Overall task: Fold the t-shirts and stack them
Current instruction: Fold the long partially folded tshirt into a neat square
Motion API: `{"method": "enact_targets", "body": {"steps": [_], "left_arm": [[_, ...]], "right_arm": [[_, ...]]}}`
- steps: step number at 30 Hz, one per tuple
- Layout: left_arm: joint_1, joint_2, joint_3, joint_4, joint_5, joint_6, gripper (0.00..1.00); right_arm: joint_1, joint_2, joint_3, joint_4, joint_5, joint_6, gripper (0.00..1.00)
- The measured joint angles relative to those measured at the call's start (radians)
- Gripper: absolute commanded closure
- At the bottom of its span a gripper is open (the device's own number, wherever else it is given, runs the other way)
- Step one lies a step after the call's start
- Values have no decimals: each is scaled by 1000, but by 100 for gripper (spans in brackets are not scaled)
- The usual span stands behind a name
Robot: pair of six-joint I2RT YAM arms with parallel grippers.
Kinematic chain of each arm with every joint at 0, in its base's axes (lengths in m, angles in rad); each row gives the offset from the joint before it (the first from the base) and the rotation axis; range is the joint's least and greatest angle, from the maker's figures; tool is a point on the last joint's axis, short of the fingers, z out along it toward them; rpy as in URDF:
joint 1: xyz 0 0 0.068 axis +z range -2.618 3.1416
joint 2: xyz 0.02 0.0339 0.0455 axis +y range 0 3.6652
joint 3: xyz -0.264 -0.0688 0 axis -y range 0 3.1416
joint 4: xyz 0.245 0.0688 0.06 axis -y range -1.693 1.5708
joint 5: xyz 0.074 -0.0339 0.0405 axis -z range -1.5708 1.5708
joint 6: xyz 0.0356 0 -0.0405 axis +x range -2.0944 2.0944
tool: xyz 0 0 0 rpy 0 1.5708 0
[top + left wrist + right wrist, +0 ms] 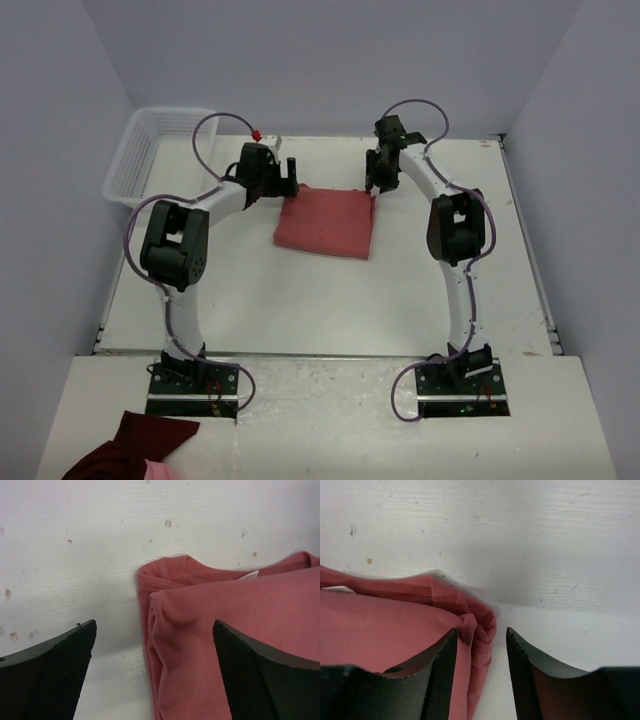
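One salmon-red t-shirt lies folded into a flat rectangle on the white table, between the two arms. My left gripper hovers over its far left corner. In the left wrist view the gripper is wide open, its jaws straddling the shirt's folded edge without touching it; the white neck label peeks out. My right gripper is at the far right corner. In the right wrist view it is partly open, with the bunched corner of the shirt lying loose against the left jaw and clear of the right one.
A white plastic basket stands at the table's far left corner. A dark maroon cloth bundle with a pink patch lies on the near shelf left of the left arm's base. Grey walls close in on three sides.
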Motion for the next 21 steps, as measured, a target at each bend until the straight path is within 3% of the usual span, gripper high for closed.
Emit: {"method": "enact_targets", "body": {"steps": [4,7,8,10,11,12,13,17,21], "left_arm": [[1,-111,-82,29,-30,-6,0],[-3,-204,-129,50,-43,-8,9],[-5,-232,-143,57,-42,-10,35],[-12,-283,-171,72,-31,-22,68],[-15,-299,-181,77,-19,-22,100],[-19,-311,-190,85,6,-30,100],[-22,-314,-193,93,32,-35,100],[-29,-282,-196,119,169,-57,100],[-31,-194,-192,143,275,-69,100]], "right_arm": [[0,-58,-63,27,34,-10,40],[-1,-153,-140,30,50,-16,35],[0,-186,-165,35,50,-17,34],[2,-260,-218,45,47,-16,42],[3,-299,-254,66,37,-15,51],[4,-339,-292,76,14,-12,89],[4,-372,-322,83,-13,-9,100],[6,-438,-427,150,-203,38,100],[18,-402,-505,231,-409,87,100]]}}
